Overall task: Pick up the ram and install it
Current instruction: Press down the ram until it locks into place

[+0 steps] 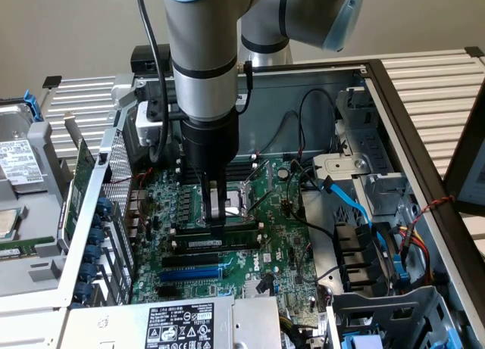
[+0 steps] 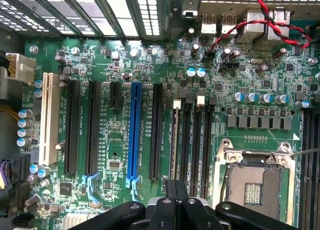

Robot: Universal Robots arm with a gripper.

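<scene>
Reaching down into the open computer case point(image 1: 394, 91), the arm's claw point(image 1: 216, 232) stands over the green motherboard point(image 1: 280, 243) in the exterior view, its dark fingers point(image 1: 217, 213) drawn close together and pointing straight down. Their tips meet the ram point(image 1: 227, 229), a long thin stick that lies lengthwise in the row of black memory slots point(image 1: 220, 247), just in front of the metal processor socket point(image 1: 241, 197). The long blue slot point(image 1: 193, 274) runs parallel, nearer the camera, and an upright green expansion card point(image 1: 79, 186) stands at the exterior view's left. Blue and black cables point(image 1: 356, 205) cross the drive bays at the exterior view's right.

In the wrist view, the closed claw point(image 2: 176, 202) shows as black fingers point(image 2: 176, 190) pressed together above the motherboard point(image 2: 150, 60). They sit over the thin edge of the ram point(image 2: 175, 135), which stands in the black memory slots point(image 2: 197, 140) between the blue slot point(image 2: 134, 135) and the processor socket point(image 2: 255, 182).
</scene>
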